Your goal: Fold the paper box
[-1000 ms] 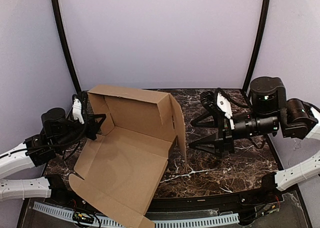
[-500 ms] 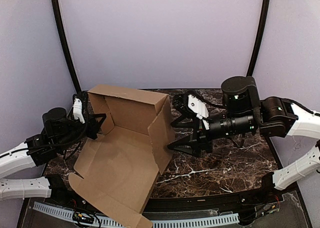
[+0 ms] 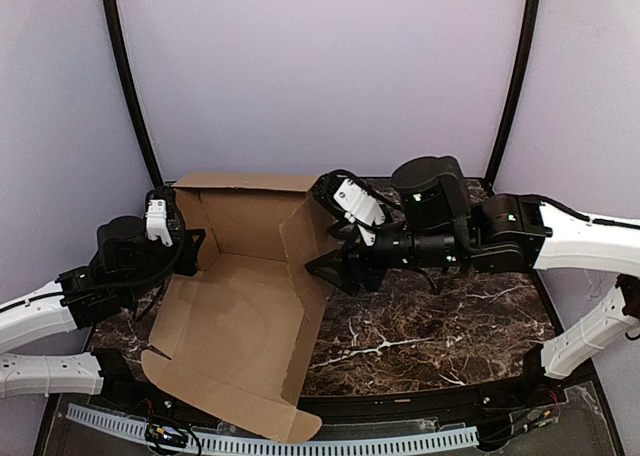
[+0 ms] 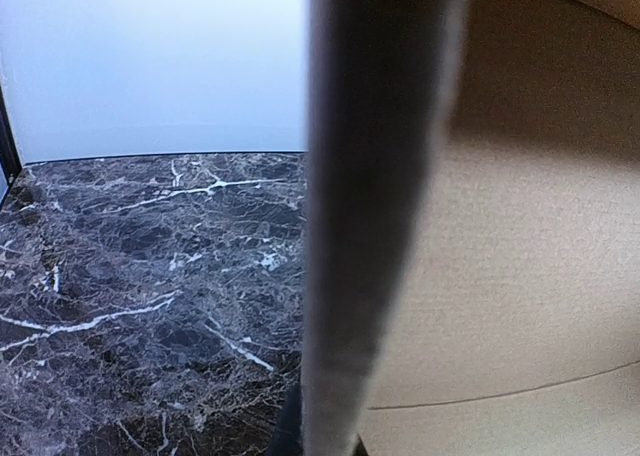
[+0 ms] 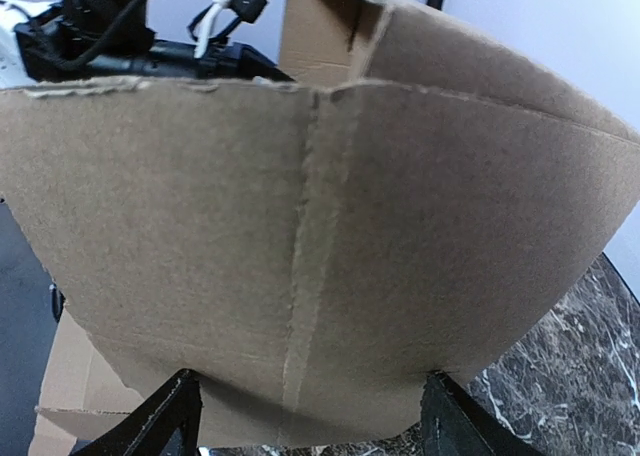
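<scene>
— On the left half of the desk [image 3: 430,326], how does the paper box [image 3: 235,321] lie?
— Open, with its floor flat on the dark marble. The back wall [image 3: 245,211] stands upright and the front flap [image 3: 240,411] reaches past the near edge.
— What differs from a second ago?
— Mostly the right arm. It was well off to the right then, apart from the cardboard. It has since swung left, and the right pincer [image 3: 325,256] now meets the outer face of the right side flap [image 3: 300,276]. That flap stood further right before; now it is pushed inward, closer to the left wall.
— Are its jaws apart?
— Yes, wide, and they grip nothing. The right wrist view shows its fingers [image 5: 175,421] at the two bottom corners, with the flap's brown face [image 5: 320,236] filling the view between and above them.
— And the left pincer [image 3: 188,248]?
— It has hardly moved. Its jaws are together, clamped on the box's left side wall. The left wrist view shows that cardboard edge [image 4: 370,226] running up the middle, blurred, with marble to its left.
</scene>
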Controlling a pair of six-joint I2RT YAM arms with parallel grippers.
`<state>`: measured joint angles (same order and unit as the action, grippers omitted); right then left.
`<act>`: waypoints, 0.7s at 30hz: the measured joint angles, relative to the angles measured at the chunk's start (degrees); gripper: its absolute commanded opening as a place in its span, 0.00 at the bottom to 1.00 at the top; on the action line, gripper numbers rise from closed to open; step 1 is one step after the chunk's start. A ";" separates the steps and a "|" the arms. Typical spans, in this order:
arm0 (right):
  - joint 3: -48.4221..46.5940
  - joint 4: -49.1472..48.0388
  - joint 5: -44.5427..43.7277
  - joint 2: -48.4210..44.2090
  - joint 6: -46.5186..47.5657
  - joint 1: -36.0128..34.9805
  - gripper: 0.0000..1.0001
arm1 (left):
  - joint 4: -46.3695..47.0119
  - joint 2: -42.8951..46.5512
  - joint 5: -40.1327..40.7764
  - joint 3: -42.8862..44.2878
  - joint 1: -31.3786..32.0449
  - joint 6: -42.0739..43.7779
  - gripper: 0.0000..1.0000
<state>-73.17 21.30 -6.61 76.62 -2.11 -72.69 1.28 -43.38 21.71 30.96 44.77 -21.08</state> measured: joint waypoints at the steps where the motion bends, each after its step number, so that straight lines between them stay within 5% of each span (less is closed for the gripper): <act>1: -0.17 -0.31 -1.38 0.74 -0.61 0.00 0.74 | -0.22 -0.26 0.52 0.00 0.00 -0.28 0.01; 12: -3.19 -2.47 -12.52 8.07 -6.34 0.00 0.75 | -1.88 -3.19 5.25 0.00 -0.04 -3.96 0.01; 21: -6.86 -3.17 -22.80 14.36 -8.94 0.00 0.63 | -2.60 -3.91 7.10 0.00 -0.04 -5.70 0.01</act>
<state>-80.03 18.13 -29.41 90.98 -11.05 -72.69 -1.32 -47.29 28.82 30.96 44.73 -26.79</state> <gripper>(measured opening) 0.680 0.009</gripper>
